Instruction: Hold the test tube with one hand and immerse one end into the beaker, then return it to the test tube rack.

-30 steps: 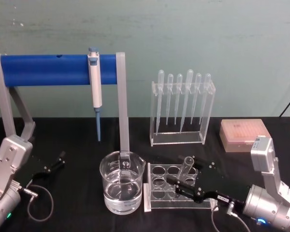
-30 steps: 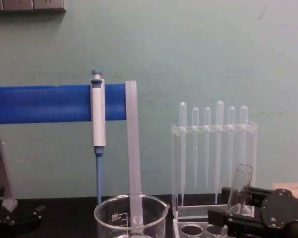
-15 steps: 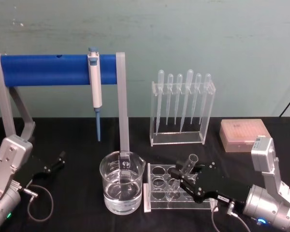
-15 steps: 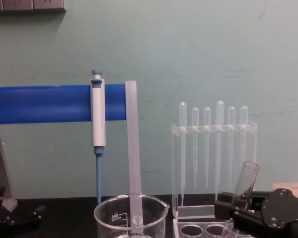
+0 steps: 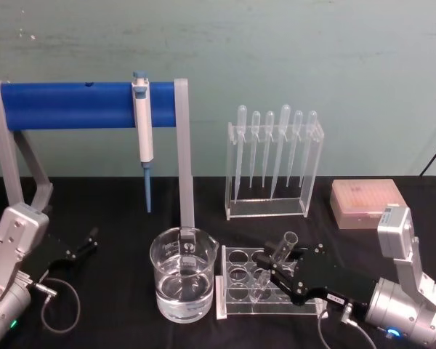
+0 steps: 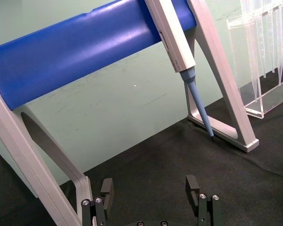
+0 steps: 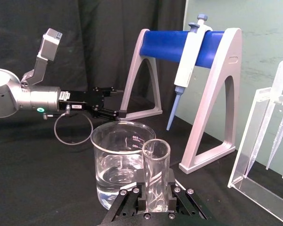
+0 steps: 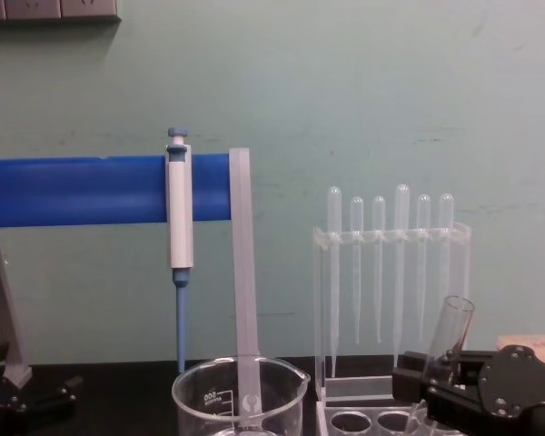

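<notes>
A laboratory bench is indicated. A blue-white micropipette (image 5: 142,109) is hung on a blue-barred stand (image 5: 65,104), and bulb-topped plastic pipettes (image 5: 275,142) are held in a clear acrylic holder (image 5: 267,209). A graduated glass beaker (image 5: 183,276), a white test tube rack (image 5: 240,304) and a box of pipette tips (image 5: 367,202) are set out on a black-covered table (image 5: 116,203).

You have one test tube (image 5: 284,246), one beaker (image 5: 183,273) and one white rack (image 5: 240,304) at the front of the table, and two grippers to count with them, the left gripper (image 5: 83,243) and the right gripper (image 5: 275,267). Farther back you can count one micropipette (image 5: 143,138) on one blue stand (image 5: 65,104), six plastic pipettes (image 5: 284,145) in one clear holder (image 5: 269,207), and one pinkish box (image 5: 367,202). You cannot count the white rack's round holes in full, since part of its top is covered.
</notes>
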`<move>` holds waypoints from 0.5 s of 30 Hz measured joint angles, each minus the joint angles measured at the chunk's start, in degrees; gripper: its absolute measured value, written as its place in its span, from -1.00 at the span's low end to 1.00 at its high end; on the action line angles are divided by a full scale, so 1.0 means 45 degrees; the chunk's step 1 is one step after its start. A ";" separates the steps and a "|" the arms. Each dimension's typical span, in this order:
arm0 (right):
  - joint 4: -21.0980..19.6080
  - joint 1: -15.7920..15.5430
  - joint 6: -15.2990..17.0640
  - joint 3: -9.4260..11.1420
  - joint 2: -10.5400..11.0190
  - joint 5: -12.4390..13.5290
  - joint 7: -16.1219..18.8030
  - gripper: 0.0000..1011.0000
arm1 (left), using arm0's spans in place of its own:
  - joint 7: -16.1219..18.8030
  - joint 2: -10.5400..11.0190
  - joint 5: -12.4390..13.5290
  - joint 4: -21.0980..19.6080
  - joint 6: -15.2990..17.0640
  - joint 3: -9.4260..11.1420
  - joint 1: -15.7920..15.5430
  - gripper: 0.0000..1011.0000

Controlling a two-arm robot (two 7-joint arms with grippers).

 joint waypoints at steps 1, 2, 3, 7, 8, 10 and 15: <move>-0.0002 0.0000 0.0000 0.0000 0.0000 -0.0002 -0.0002 -0.55 | 0.0000 0.0000 0.0000 0.0000 0.0000 -0.0001 0.0000 0.98; -0.0080 0.0014 0.0024 -0.0018 0.0035 -0.0070 -0.0056 -0.55 | 0.0000 0.0000 0.0000 0.0000 -0.0001 0.0000 0.0000 0.98; -0.0131 0.0032 0.0040 -0.0023 0.0059 -0.0117 -0.0071 -0.55 | 0.0000 0.0000 0.0000 0.0000 0.0000 0.0000 0.0000 0.98; -0.0390 0.0137 0.0217 -0.0038 0.0190 -0.0262 -0.0157 -0.55 | 0.0000 0.0000 0.0000 0.0000 0.0000 0.0000 0.0000 0.98; -0.0506 0.0174 0.0337 -0.0038 0.0248 -0.0293 -0.0177 -0.55 | 0.0000 0.0000 0.0000 0.0000 0.0000 0.0000 0.0000 0.98; -0.0625 0.0211 0.0467 -0.0036 0.0308 -0.0312 -0.0199 -0.55 | 0.0000 0.0000 0.0000 0.0000 0.0000 -0.0001 0.0000 0.98; -0.0970 0.0368 0.1030 -0.0016 0.0494 -0.0239 -0.0263 -0.55 | 0.0000 0.0000 0.0000 0.0000 0.0000 0.0000 0.0000 0.98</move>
